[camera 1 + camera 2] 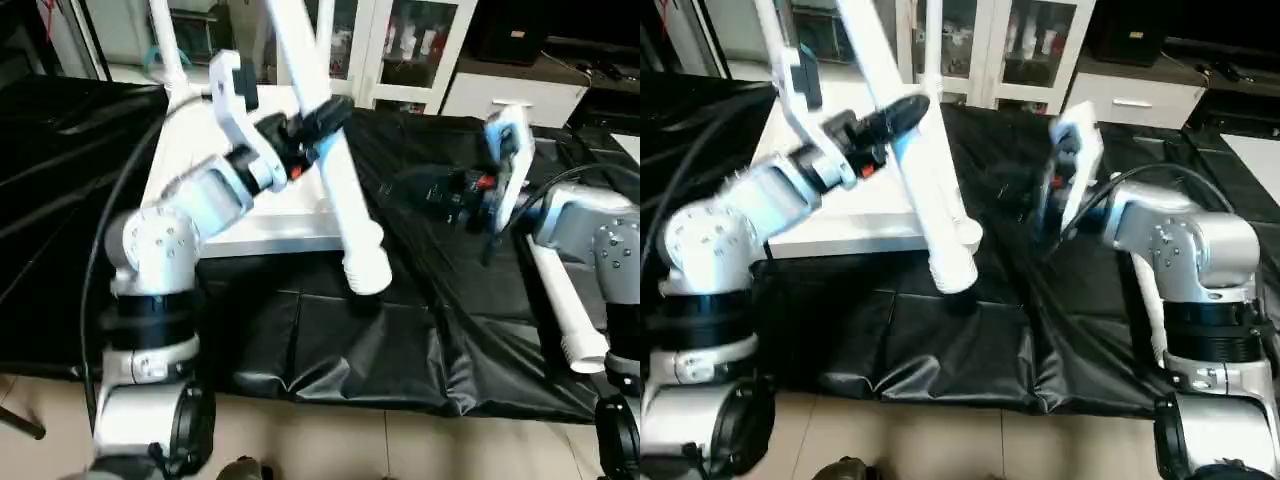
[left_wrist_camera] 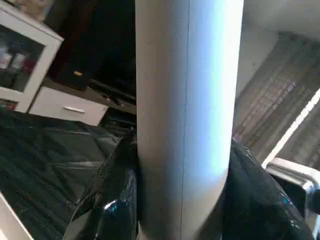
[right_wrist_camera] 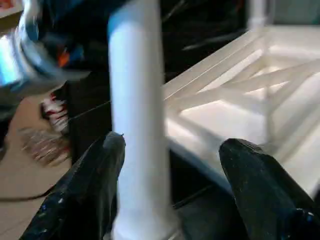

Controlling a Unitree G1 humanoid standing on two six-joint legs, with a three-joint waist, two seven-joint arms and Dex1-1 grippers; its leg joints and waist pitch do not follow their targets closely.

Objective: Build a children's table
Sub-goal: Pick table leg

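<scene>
The children's table top lies upside down on the black sheet, with its ribbed underside facing up. My left gripper is shut on a long white leg and holds it tilted. The leg's wide lower end hangs just off the top's near right corner. That leg stands between the black fingers in the left wrist view. My right gripper is open to the right of the held leg, apart from it. Another leg stands upright at the top's far left corner.
A loose white leg lies on the black sheet under my right forearm. The sheet ends at the front over a tiled floor. White glass-door cabinets stand behind the work area.
</scene>
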